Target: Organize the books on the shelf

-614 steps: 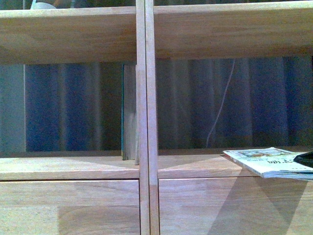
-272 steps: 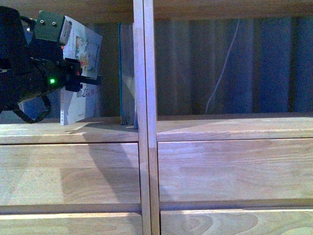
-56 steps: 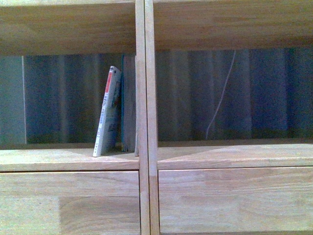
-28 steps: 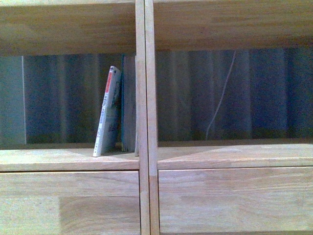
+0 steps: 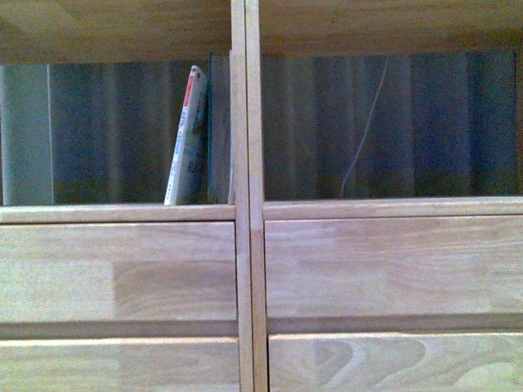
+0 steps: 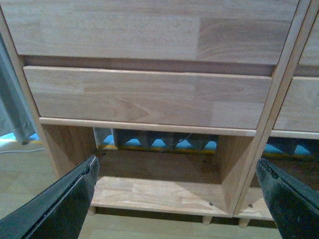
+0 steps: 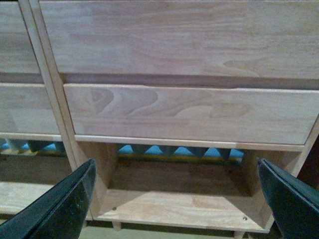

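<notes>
In the front view the light-wood shelf (image 5: 248,245) fills the frame. In its left open compartment a thin white paperback (image 5: 186,139) with red lettering leans to the right against a slim dark teal-edged book (image 5: 217,131) that stands upright against the centre divider. Neither gripper shows in the front view. My left gripper (image 6: 177,199) is open and holds nothing, facing the shelf's bottom left compartment (image 6: 159,191) below the drawer fronts (image 6: 149,97). The right gripper (image 7: 177,199) is open too with nothing in it, before the bottom right compartment (image 7: 179,204).
The right open compartment (image 5: 392,122) holds nothing; a thin white cable (image 5: 364,131) hangs behind it against a blue-grey curtain. Short peg legs (image 6: 206,219) stand on a pale wooden floor. Blue and yellow foam matting (image 7: 174,151) shows behind the bottom compartments.
The front view has shifted downward: the shelf board and books now sit higher in frame and a second row of drawer fronts shows. The books have not moved.
</notes>
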Controlling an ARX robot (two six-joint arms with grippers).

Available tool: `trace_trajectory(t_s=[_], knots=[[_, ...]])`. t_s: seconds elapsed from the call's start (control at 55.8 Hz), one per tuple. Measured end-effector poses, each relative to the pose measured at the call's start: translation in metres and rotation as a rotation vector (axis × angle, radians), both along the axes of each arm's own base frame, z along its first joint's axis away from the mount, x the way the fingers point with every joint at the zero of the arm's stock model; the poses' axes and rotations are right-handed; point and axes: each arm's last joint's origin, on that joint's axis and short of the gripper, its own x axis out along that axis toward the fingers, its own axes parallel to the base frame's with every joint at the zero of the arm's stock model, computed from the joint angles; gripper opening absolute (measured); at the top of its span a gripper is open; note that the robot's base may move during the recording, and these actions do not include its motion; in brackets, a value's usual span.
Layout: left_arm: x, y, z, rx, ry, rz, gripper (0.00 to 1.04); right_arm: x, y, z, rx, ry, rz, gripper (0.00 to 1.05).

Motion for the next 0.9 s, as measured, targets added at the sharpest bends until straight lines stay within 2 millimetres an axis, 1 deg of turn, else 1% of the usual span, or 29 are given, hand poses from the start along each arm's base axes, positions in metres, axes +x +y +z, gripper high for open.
trace_trajectory(t_s=[0.896], knots=[[-0.0001, 0.0000, 0.0000, 0.000, 0.000, 0.000, 0.97, -0.0001, 0.0000, 0.0001, 0.000, -0.001, -0.001, 0.98]])
